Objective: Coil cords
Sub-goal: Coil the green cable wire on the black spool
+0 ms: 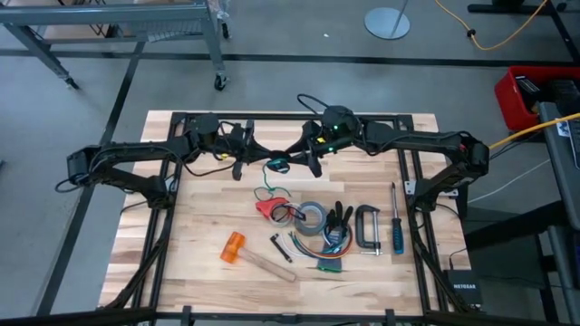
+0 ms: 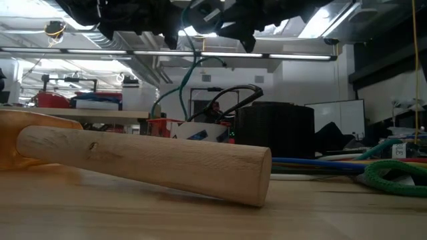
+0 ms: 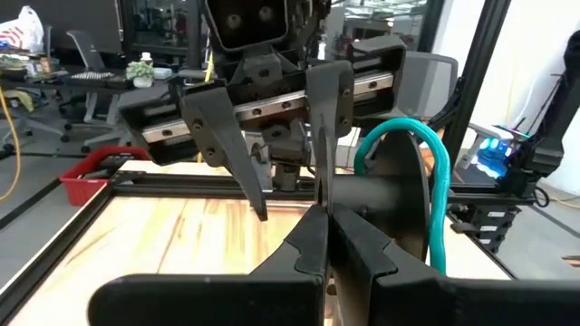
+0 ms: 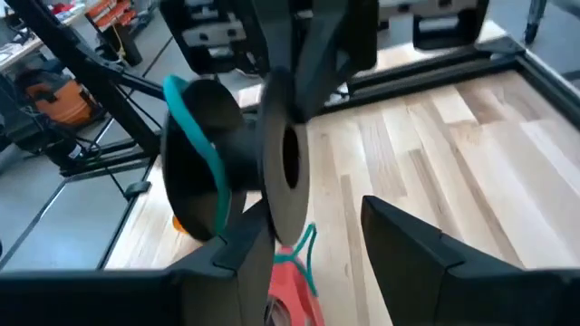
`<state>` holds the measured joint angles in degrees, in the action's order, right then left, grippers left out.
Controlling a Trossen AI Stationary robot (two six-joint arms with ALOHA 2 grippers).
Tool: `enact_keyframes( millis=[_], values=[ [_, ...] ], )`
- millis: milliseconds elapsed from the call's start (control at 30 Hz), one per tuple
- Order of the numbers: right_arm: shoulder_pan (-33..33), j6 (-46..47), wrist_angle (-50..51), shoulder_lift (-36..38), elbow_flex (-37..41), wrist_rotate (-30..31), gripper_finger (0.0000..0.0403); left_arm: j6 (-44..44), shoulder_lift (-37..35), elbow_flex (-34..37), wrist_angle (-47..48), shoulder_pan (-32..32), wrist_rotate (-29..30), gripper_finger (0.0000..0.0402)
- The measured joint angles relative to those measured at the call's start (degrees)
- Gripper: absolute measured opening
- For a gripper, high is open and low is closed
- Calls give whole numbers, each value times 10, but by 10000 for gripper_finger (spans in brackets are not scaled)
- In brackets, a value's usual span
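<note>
- The thin teal-green cord (image 3: 438, 181) runs round a black spool (image 4: 195, 118) held up in the air between the two grippers, near the table's far edge; a loose length hangs down from it toward a red object (image 1: 272, 208) on the wood
- left gripper (image 3: 326, 231) – fingers pressed tight together, just at the spool's rim; whether they pinch the rim itself cannot be told
- right gripper (image 4: 315, 210) – fingers part open; one spool flange stands against one finger (image 4: 240, 258), the other finger is apart from it
- Below the grippers, toward the near side, lie a grey tape roll (image 1: 313, 217), a black C-clamp (image 1: 367, 226), a blue-handled screwdriver (image 1: 396, 231), a bundle of multi-coloured wires (image 1: 331, 260) and an orange-headed hammer with a wooden handle (image 1: 267, 263); all are well apart from the spool
- The black frame rail (image 1: 272, 118) runs close behind both grippers; the light wooden table (image 1: 199, 217) is bare on the left half, up to the hammer
</note>
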<state>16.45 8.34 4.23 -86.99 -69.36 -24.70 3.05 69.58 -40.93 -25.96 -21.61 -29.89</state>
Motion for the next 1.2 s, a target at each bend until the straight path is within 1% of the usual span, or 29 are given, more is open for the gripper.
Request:
enact_keyframes(
  millis=[300,567,700,1033,1100,1200],
  values=[
    [0,2,-14,-1,0,-6,170,0,0,0,-4,6,0,0],
    [-6,2,-35,-8,0,-29,166,0,0,0,-6,6,-3,0],
    [-12,2,-51,-14,0,-34,136,0,0,1,-5,6,-6,0],
    [-15,2,-63,-26,0,-40,17,1,0,2,2,5,-4,0],
    [-14,2,-63,-27,0,-38,10,0,-1,2,2,5,-4,0],
    [-14,2,-63,-27,0,-38,11,-2,-1,2,-3,5,-3,0]
  ],
)
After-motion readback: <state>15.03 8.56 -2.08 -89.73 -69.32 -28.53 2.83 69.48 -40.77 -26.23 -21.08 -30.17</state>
